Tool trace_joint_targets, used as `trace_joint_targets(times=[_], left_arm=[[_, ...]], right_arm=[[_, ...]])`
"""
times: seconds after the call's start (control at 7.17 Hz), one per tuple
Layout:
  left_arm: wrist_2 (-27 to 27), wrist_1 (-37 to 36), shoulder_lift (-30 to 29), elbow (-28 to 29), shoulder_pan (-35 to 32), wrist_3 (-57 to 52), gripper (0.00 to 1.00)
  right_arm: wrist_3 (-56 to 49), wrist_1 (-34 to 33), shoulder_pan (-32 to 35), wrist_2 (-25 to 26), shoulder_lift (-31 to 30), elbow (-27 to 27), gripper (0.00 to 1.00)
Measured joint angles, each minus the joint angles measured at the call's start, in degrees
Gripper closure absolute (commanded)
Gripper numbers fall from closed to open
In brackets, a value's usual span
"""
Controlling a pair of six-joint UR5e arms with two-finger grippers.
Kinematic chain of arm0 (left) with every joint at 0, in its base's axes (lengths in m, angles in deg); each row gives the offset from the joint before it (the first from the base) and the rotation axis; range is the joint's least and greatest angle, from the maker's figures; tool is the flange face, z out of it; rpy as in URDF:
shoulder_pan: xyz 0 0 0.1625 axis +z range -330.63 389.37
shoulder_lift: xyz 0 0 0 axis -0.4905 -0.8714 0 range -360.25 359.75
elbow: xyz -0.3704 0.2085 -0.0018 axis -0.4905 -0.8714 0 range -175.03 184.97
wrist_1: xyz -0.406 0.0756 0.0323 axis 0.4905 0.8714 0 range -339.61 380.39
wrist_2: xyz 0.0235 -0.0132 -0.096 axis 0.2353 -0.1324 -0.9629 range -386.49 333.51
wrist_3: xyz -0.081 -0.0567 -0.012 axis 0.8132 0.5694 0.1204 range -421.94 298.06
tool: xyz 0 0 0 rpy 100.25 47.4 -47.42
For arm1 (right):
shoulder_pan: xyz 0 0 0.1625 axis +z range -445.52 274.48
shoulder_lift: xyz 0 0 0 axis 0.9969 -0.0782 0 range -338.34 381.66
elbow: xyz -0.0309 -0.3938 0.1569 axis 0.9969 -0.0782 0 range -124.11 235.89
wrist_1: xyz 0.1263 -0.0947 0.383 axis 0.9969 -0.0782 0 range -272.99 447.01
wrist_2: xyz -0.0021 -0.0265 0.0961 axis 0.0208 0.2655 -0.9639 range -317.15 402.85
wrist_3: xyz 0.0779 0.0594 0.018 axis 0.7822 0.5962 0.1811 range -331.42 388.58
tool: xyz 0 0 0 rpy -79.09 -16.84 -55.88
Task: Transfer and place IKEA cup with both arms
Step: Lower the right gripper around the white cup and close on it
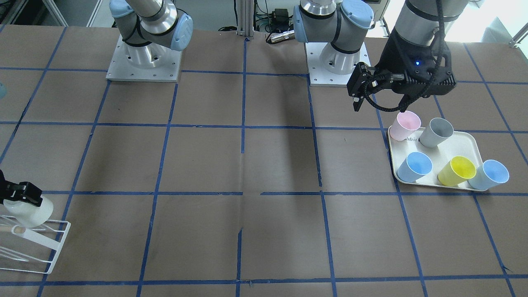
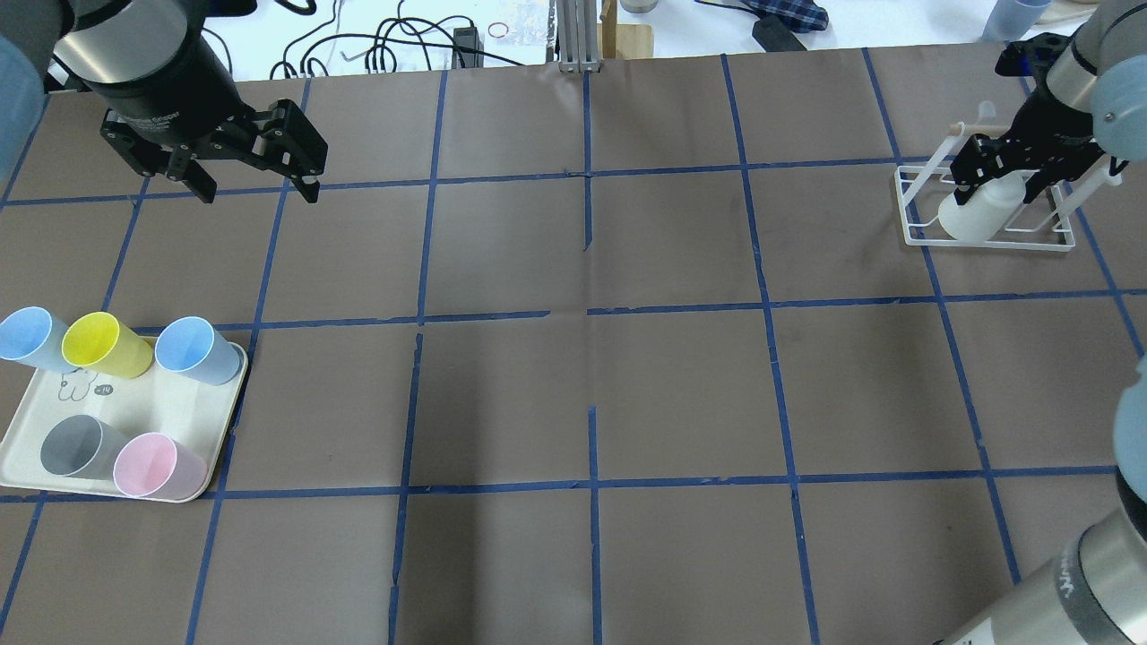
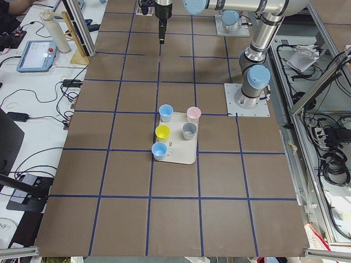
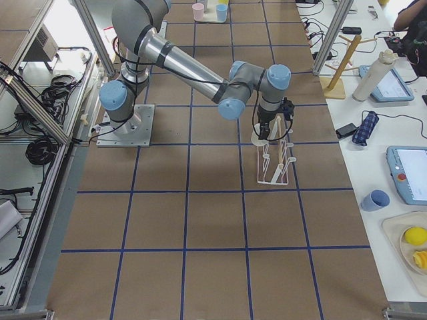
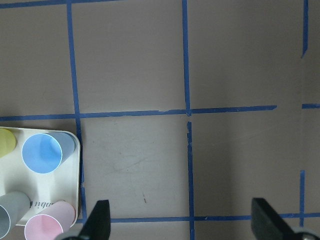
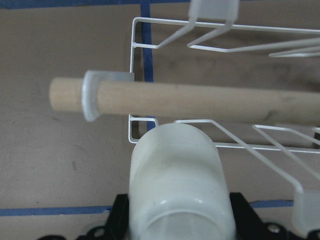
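The cream IKEA cup [image 2: 972, 215] is tilted on its side over the near end of a white wire rack [image 2: 986, 242] at the far right. My right gripper [image 2: 999, 184] is closing on it, with a finger on each side. The right wrist view shows the cup [image 6: 177, 185] between the jaws, just below the rack's wooden dowel [image 6: 200, 102]. In the front-facing view the cup [image 1: 31, 212] shows at the left edge. My left gripper [image 2: 260, 193] is open and empty, hovering above the table beyond the tray; it also shows in the left wrist view [image 5: 182, 225].
A cream tray [image 2: 170, 399] at the near left holds a pink cup [image 2: 157, 466], a grey cup [image 2: 76, 445], a yellow cup [image 2: 103, 343] and two blue cups [image 2: 193, 349]. Brown table cover with a blue tape grid.
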Motion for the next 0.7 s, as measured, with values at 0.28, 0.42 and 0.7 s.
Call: trace_joint_targets(times=[0.28, 0.42, 0.7], left_arm=[[-0.1, 0.0, 0.4, 0.6, 0.0, 0.0, 0.0], [-0.2, 0.1, 0.6, 0.7, 0.0, 0.0, 0.0], [-0.4, 0.1, 0.8, 0.9, 0.0, 0.0, 0.0]], right_arm=[[-0.1, 0.0, 0.1, 0.0, -0.2, -0.6, 0.66], [-0.2, 0.1, 0.1, 0.0, -0.7, -0.9, 0.65], [-0.5, 2.2, 0.1, -0.4, -3.4, -2.1, 0.65]])
